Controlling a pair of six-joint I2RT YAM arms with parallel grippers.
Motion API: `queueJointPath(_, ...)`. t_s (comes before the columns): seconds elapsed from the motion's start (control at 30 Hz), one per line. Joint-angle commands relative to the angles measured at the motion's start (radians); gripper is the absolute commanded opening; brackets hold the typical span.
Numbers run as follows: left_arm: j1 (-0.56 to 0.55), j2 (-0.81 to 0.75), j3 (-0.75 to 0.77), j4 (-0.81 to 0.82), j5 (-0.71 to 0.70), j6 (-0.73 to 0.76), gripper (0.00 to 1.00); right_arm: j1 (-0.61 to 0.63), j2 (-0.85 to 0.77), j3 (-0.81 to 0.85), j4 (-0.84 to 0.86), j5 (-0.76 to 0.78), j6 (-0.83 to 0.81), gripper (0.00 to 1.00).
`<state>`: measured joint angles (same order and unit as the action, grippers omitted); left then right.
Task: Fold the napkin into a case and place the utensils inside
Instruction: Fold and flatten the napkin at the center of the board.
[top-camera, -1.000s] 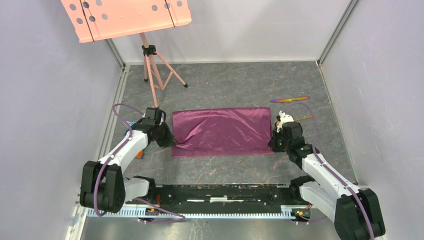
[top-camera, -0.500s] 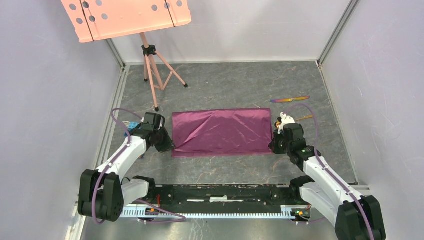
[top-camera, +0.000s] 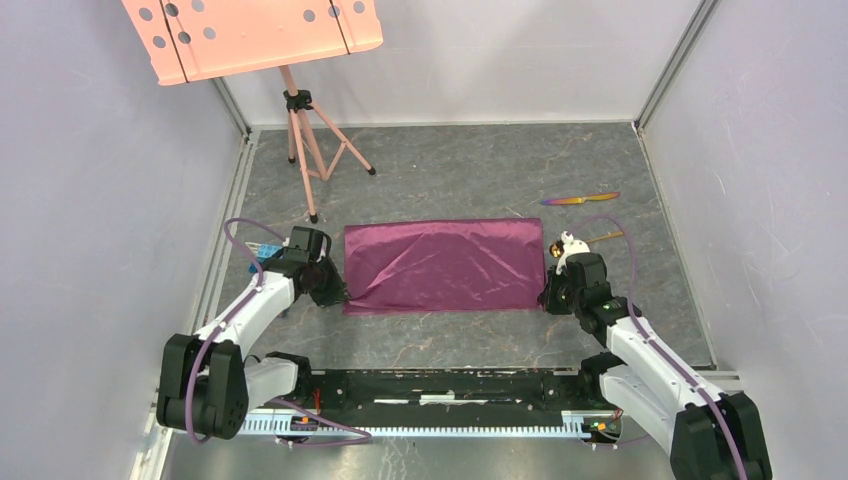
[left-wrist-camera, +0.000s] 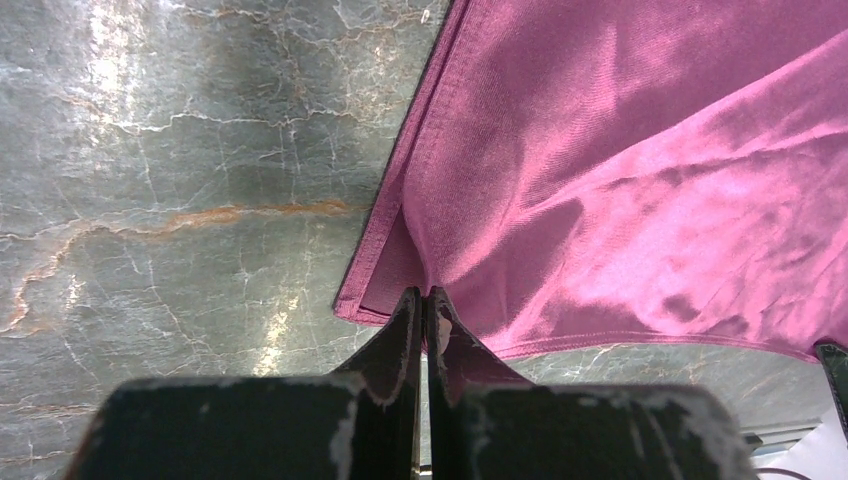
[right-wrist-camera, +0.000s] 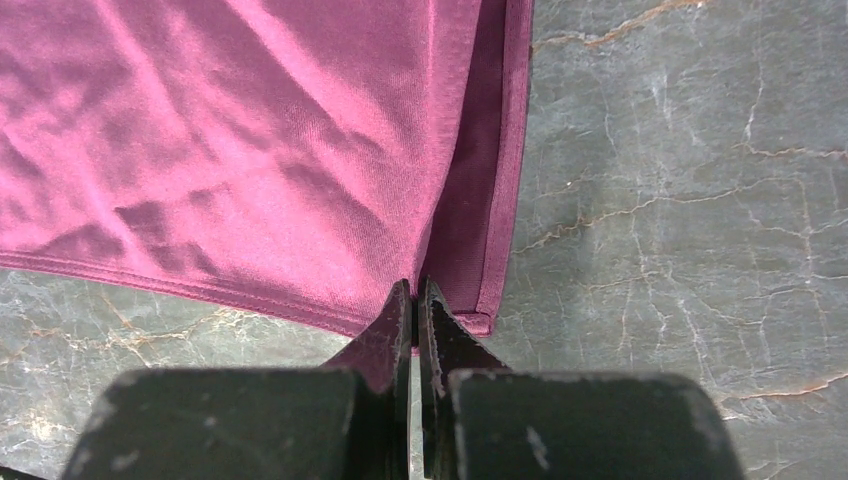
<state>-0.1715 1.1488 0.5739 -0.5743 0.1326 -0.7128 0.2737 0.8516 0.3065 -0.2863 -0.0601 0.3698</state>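
Marble tabletop (top-camera: 450, 170) — napkin (top-camera: 441, 265) lies between left tool (left-wrist-camera: 421, 300) and right tool (right-wrist-camera: 414, 290) (each pinching a near corner).

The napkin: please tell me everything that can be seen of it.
The napkin is thin plum-purple cloth with a slight shine and stitched hems. It lies as a wide oblong on the grey marbled table, apparently folded double, with soft creases. The left gripper is shut on its near left corner and the right gripper on its near right corner. Nothing else touches it.
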Motion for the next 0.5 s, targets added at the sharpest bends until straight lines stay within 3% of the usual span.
queueJointPath(0.0, 0.003, 0.006, -0.008, 0.008, -0.014, -0.02, 0.02, -0.003, -0.006, -0.023, 0.03, 0.014, 0.008, 0.0)
queueJointPath(0.47, 0.003, 0.049, -0.02, 0.023, -0.026, -0.034, 0.02, -0.002, 0.04, -0.031, 0.071, 0.026, 0.0, 0.0)
